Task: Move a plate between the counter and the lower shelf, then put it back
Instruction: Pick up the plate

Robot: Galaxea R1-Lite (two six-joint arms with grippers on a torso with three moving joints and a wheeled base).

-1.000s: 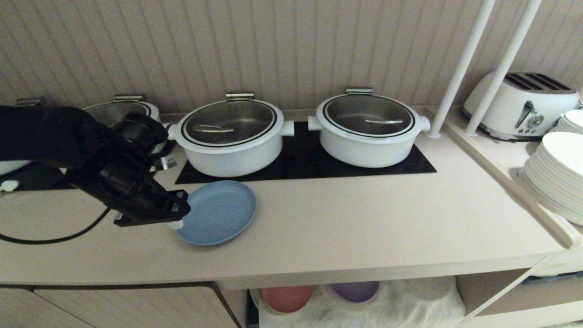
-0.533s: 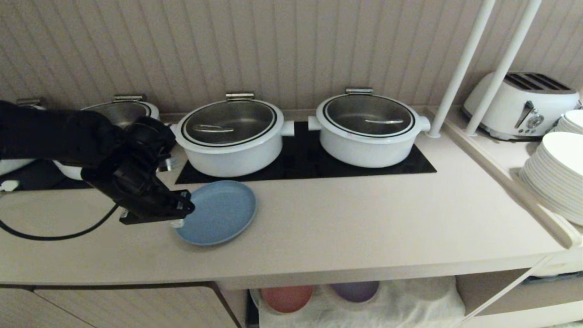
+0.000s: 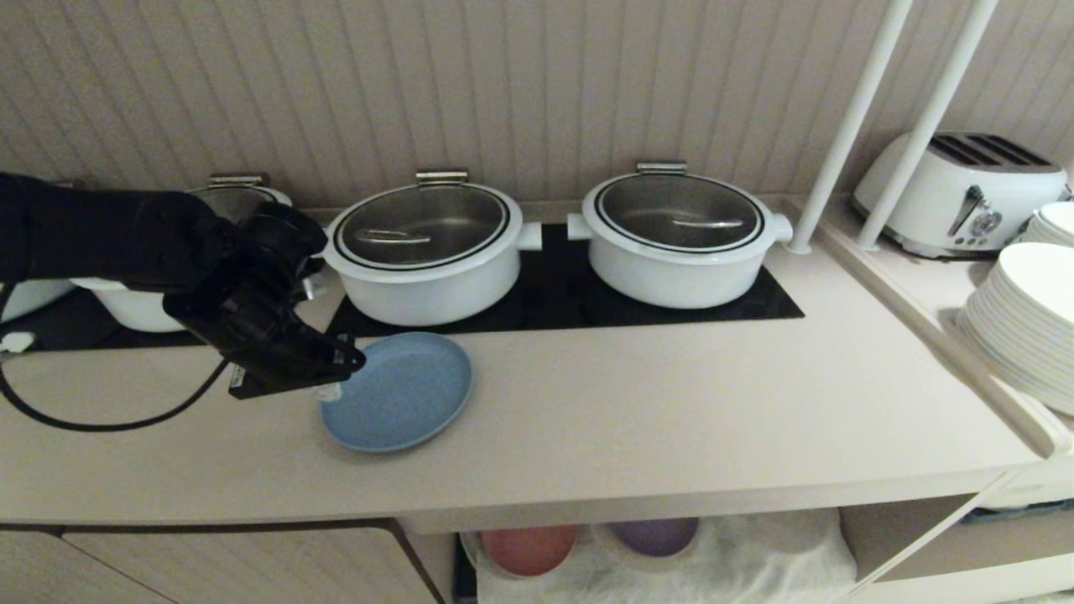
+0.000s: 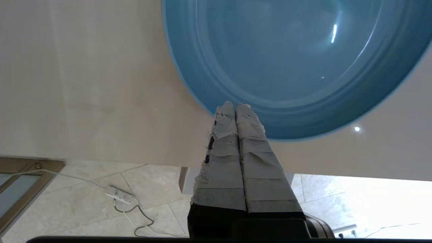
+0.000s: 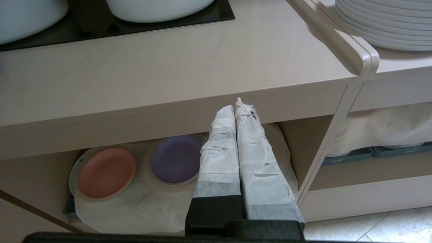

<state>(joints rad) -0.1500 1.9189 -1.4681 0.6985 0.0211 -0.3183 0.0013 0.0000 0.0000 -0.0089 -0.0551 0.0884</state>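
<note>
Left gripper [image 3: 331, 387] clenched empty, tips at plate [image 3: 397, 391] rim on counter [image 3: 638, 419]. Right gripper [image 5: 240, 104] clenched, parked. Risk: closed tips likely shove plate instead of grasping.

The head camera looked forward and down over the counter [image 3: 638, 419]. The left wrist camera looked along closed fingers [image 4: 251, 135], very near the plate [image 4: 290, 60], which the head view shared. The right wrist camera sat lower, facing the counter edge and shelf [image 5: 141, 209].
</note>
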